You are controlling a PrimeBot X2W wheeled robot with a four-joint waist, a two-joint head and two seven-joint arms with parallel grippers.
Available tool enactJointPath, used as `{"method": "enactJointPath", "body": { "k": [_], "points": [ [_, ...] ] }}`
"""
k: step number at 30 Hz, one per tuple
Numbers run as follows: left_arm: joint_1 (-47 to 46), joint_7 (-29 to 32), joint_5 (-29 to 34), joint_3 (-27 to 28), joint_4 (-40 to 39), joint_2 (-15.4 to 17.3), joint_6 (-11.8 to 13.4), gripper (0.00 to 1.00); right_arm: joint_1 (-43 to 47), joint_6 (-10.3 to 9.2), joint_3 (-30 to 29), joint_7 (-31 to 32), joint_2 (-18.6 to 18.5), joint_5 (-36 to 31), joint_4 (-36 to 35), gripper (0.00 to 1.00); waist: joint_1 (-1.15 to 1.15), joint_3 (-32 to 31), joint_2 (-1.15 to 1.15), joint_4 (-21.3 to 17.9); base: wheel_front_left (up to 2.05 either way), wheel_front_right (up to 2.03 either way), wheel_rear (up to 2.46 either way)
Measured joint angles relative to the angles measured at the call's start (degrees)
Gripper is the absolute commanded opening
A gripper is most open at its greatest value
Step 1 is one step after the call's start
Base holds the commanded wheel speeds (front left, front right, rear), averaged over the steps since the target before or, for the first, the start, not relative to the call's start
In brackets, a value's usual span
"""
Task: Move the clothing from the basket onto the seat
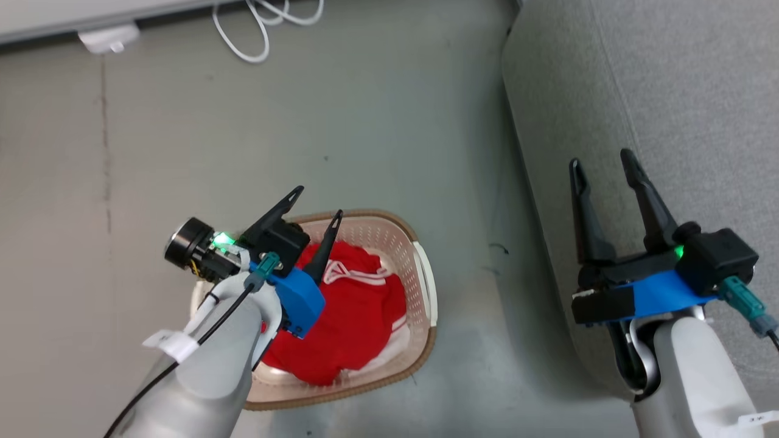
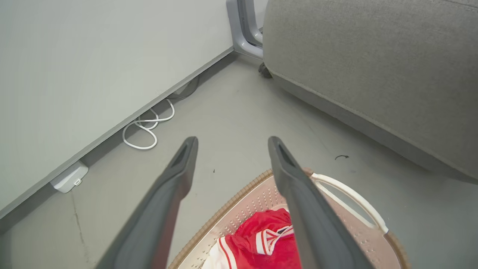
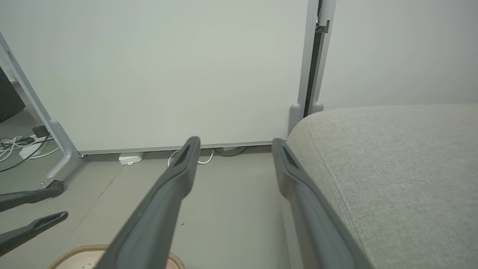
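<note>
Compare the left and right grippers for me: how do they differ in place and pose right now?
The left gripper hangs above the basket, where the red clothing lies; the right gripper is over the edge of the seat. The left gripper's fingers lean toward the head view's upper right, while the right gripper's fingers point nearly straight up that view. Both are open and hold nothing.

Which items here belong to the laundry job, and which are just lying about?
Job: clothing, basket, seat, open left tool, open right tool.
Lying about: white cable, white box by the wall.
</note>
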Motion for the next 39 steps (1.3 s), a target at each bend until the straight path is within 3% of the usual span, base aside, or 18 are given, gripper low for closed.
{"method": "enactJointPath", "body": {
  "k": [12,21,30,39],
  "points": [
    [-11.53,1.96,-4.7,-21.43,17.82,0.62,-0.01,1.0,-4.36,0.0,0.13,0.0,-0.01,-0.35,-3.08,1.0,0.0,11.22,0.0,-2.38,0.0,0.0,0.0],
    [-18.47,5.52,-7.19,-32.96,23.69,1.85,-0.01,1.0,-6.77,0.0,1.13,0.0,0.0,-0.44,-5.27,1.0,0.0,17.92,0.0,-3.45,0.0,0.0,0.0],
    [-23.6,8.94,-9.11,-41.07,25.91,4.01,-0.01,1.0,-8.12,0.0,1.33,0.0,-0.01,0.04,-7.8,1.0,0.0,23.85,0.0,-5.31,0.0,0.0,0.0],
    [-27.03,10.45,-8.05,-43.3,27.11,4.72,-0.01,1.0,-8.38,0.0,1.37,0.0,-0.01,0.64,-10.48,1.0,0.0,28.47,0.0,-6.52,0.0,0.0,0.0]
  ]
}}
